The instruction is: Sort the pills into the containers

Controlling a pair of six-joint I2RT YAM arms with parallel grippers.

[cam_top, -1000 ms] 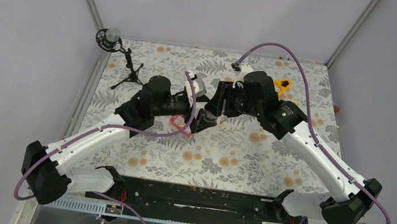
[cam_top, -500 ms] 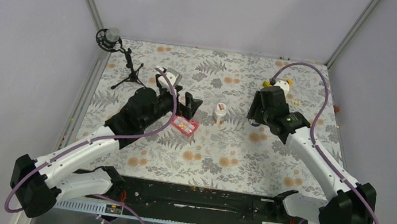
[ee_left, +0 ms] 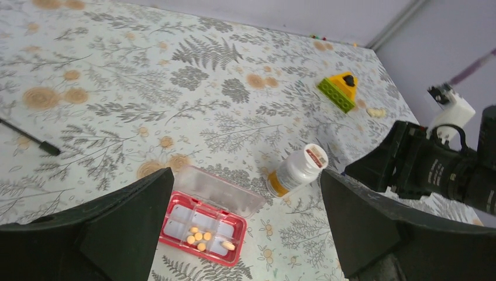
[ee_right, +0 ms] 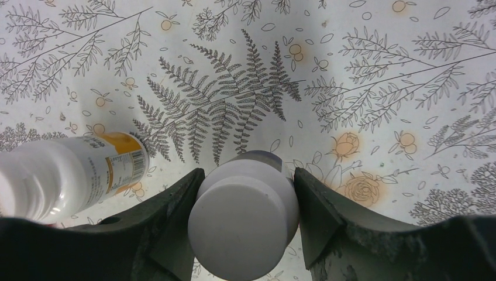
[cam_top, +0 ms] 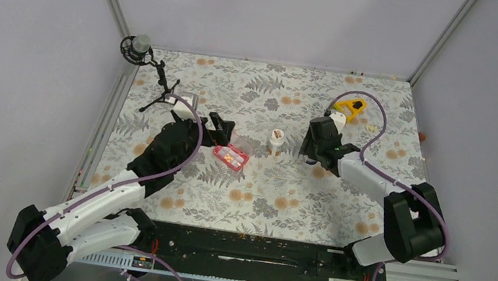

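A capped white bottle (ee_right: pixel 237 225) is being clasped by the right gripper (ee_right: pixel 245 175), just beside the labelled bottle (ee_right: pixel 64 175). The left gripper (ee_left: pixel 245 181) is being held wide above the red tray (ee_left: pixel 175 227), where orange pills (ee_left: pixel 197 236) are lying. A second bottle is seemingly being set down, so letting go is called for next. Compared with half a second ago, the right arm is being brought inward from the yellow wedge (cam_top: pixel 350 108), the left drawn back
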